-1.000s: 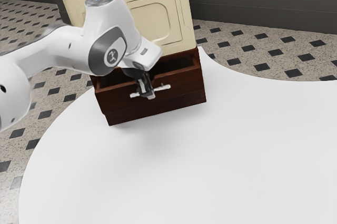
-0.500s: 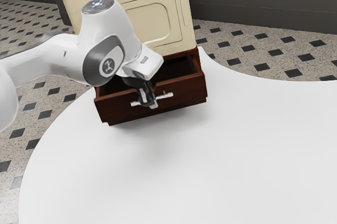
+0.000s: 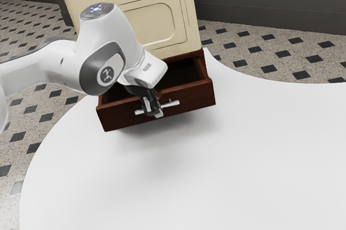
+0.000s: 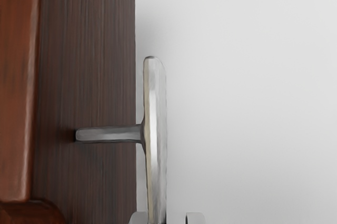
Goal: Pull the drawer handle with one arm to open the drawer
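Observation:
In the exterior view my gripper [image 3: 153, 111] reaches down over the silver bar handle [image 3: 172, 103] of the dark red-brown drawer [image 3: 192, 97]. The drawer stands part of the way out of its cabinet, its inside showing behind the front. In the wrist view my gripper [image 4: 167, 218] is open around the handle [image 4: 155, 129]: one fingertip [image 4: 138, 218] is on the drawer-front side, against or very near the bar, while a gap separates the bar from the outer fingertip [image 4: 195, 218]. My arm covers part of the cabinet.
A cream panelled box [image 3: 186, 11] rises above and behind the drawer. The white round-edged table [image 3: 189, 176] spreads out in front of the drawer and toward the exterior view's right. Beyond its edge lies the tiled floor [image 3: 251, 49].
The drawer has slid farther out of the cabinet, its front coming toward the open table. My hand has moved outward along with the handle.

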{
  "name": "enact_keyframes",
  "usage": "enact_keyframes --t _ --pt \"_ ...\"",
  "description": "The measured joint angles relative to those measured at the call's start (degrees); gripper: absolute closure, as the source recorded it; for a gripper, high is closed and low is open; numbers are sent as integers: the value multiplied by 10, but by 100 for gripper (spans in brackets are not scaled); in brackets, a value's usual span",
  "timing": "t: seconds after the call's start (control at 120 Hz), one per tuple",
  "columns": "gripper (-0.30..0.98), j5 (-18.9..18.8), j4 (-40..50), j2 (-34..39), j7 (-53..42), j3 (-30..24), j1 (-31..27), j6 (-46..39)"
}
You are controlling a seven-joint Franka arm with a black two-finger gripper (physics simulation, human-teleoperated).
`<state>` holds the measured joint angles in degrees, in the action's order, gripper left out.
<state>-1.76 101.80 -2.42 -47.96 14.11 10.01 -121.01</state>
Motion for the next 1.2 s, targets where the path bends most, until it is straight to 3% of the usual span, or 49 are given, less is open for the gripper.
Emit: enact_keyframes --t 0.708,0.858,1.008,1.2 --pt "71 -8 65 83 25 -40 -12 -8" --pt "43 -55 -34 189 33 -93 1 95" --pt "21 -72 -91 200 39 -80 -1 249" --pt "9 -76 -90 195 44 -68 -2 371"
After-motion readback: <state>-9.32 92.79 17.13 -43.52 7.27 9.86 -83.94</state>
